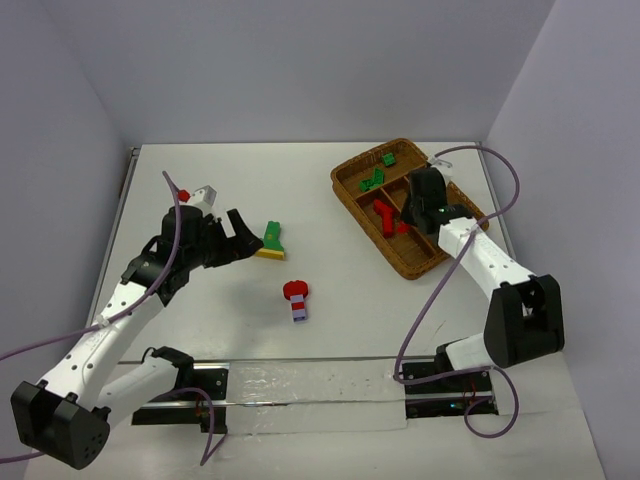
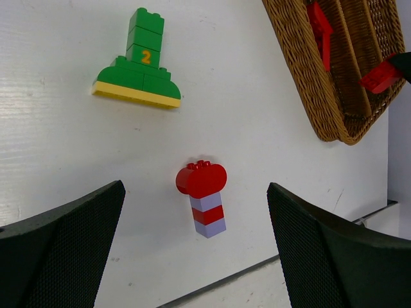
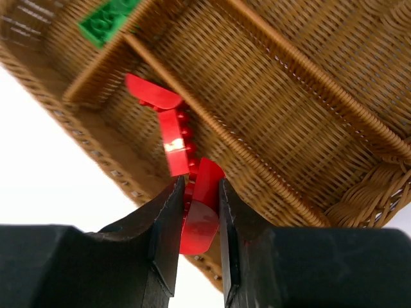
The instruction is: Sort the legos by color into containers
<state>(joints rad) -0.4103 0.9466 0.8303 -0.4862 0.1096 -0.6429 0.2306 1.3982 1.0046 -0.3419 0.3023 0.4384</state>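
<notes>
R claw nearly closed, pinching a red brick over the wicker tray at 2 o'clock on the desk. It's above the long section w/ another red piece, and green bricks lie in the tray's 12 o'clock sections. L claw spread wide, nothing in it, hovering at 9 o'clock of the green-on-yellow stack; red-and-lilac stack sits at that stack's 5 o'clock, both on desk outside tray.

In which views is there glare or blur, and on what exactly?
Right wrist view: a glare spot on the red lego lying in the tray, and the table is washed out white. Left wrist view: even light, the green lego sharp. Top view: a shiny strip on the table's near edge.
</notes>
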